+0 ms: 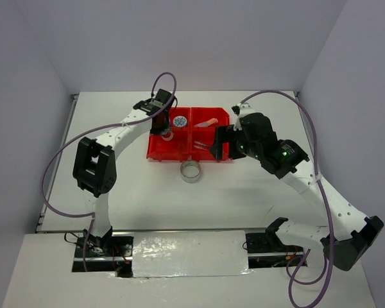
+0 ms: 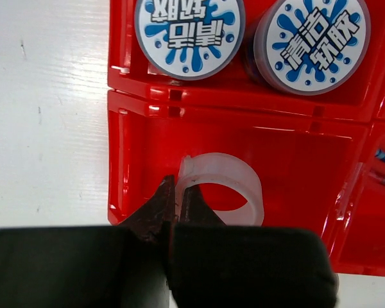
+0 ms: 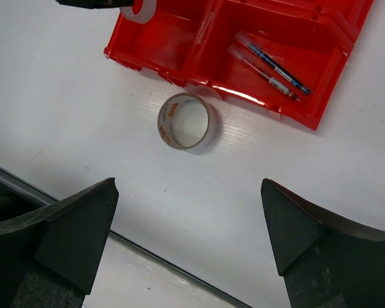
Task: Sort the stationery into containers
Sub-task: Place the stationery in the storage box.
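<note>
The red tray [image 1: 155, 154] has four compartments. My left gripper [image 1: 162, 127] is shut on the wall of the small clear tape ring [image 2: 226, 187], one finger inside it and one outside, holding it in the near-left compartment [image 2: 295, 154]. Two blue-patterned tubs [image 2: 189, 29] lie in the far-left compartment. An orange stub [image 1: 208, 122] lies far right. Blue and red pens [image 3: 269, 65] lie near right. The silvery-grey tape ring [image 3: 187, 120] lies on the table in front of the tray [image 3: 160, 46]. My right gripper [image 3: 188, 186] is open and empty, above the table near this ring.
The white table's near edge with a dark seam [image 3: 147, 256] runs below my right gripper. The right arm's body [image 1: 269, 147] hangs beside the tray's right side. Purple cables [image 1: 51, 173] loop off both arms.
</note>
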{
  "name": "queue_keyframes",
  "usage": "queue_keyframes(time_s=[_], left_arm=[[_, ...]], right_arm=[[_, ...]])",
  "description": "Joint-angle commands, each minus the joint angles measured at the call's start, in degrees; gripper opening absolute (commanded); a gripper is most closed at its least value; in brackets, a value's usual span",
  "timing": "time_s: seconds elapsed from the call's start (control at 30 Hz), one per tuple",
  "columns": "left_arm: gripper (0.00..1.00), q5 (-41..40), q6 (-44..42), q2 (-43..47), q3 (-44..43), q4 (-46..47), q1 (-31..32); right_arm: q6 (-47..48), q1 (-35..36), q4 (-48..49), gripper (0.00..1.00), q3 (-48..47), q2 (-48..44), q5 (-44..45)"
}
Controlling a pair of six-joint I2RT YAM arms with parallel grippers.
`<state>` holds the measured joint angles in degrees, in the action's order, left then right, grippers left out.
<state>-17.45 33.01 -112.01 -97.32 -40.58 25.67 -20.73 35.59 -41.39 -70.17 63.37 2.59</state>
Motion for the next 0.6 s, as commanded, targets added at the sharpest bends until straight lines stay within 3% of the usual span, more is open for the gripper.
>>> queue_keyframes(time_s=[0.0,0.53,0.57], left_arm=[[0.03,-0.6,-1.3,-0.6,-3.3,-1.2,0.4],[0.22,1.5,0.3,-8.5,-2.7,-0.9,0.8],[0.29,1.5,0.5,-8.7,-2.6,-1.2,0.8]], right_arm=[[0.1,-0.4,-0.7,0.99,-1.8,-2.3,0.8],[1.5,-0.6,-1.8,1.00,-1.8,-2.3,2.4],[1.6,-0.7,-1.9,1.00,-1.9,-2.3,2.3]])
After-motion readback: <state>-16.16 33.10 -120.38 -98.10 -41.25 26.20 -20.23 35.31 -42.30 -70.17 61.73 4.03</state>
